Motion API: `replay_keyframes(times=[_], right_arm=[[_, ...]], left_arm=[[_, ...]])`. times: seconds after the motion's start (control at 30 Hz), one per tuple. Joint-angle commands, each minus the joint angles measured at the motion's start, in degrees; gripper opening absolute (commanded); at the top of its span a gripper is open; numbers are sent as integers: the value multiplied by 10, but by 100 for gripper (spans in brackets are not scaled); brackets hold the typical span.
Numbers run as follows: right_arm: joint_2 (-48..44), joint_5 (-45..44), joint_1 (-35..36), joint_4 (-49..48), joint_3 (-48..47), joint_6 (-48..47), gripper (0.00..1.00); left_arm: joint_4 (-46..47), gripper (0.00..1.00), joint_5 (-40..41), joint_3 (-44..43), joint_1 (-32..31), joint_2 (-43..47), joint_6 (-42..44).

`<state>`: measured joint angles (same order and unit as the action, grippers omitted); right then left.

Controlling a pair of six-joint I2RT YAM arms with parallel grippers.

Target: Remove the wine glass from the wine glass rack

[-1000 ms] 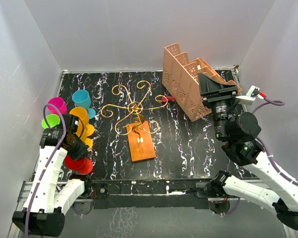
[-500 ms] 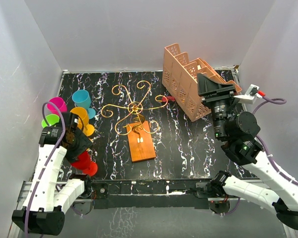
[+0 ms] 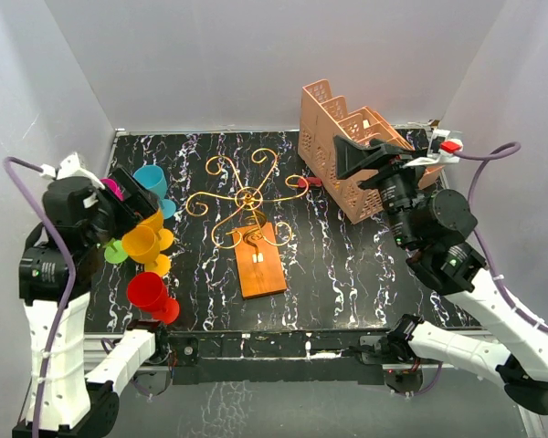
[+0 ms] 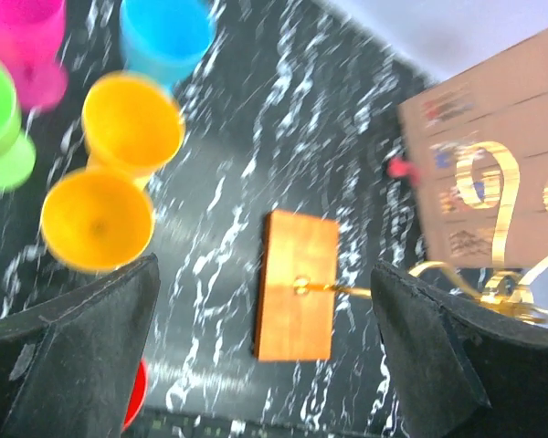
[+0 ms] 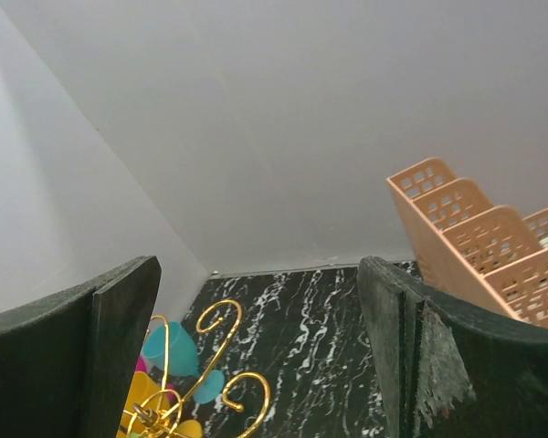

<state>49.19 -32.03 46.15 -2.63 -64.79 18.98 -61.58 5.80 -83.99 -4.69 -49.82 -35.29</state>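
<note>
Left wrist view: the left gripper (image 4: 265,267) is spread and empty; the wine glass rack (image 4: 297,285) lies between its fingers, an orange wine glass (image 4: 96,219) beside one finger. The right gripper (image 5: 258,265) is spread too. Standing glasses should be avoided when lifting

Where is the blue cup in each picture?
Top camera: blue cup, back left of the table.
Left wrist: blue cup, top edge, left of middle.
Right wrist: blue cup, bottom left, behind gold curls.
Shared landmark: the gold wire rack, in all three.
</note>
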Motion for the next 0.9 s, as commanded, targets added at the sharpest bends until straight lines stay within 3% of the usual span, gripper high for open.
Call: replay_keyframes(times=[0.0, 0.2, 0.5, 0.87], right_arm=[[-31, 36, 0, 42, -58, -92, 98], [-47, 21, -1, 126, -98, -94, 98], [-69, 2, 0, 210, -138, -79, 98], [-64, -74, 0, 256, -184, -59, 99]], left_arm=[[125, 97, -36, -76, -3, 4, 86], [178, 97, -133, -189, -51, -40, 142], [231, 97, -111, -298, -86, -70, 179], [368, 97, -104, -206, -86, -4, 132]])
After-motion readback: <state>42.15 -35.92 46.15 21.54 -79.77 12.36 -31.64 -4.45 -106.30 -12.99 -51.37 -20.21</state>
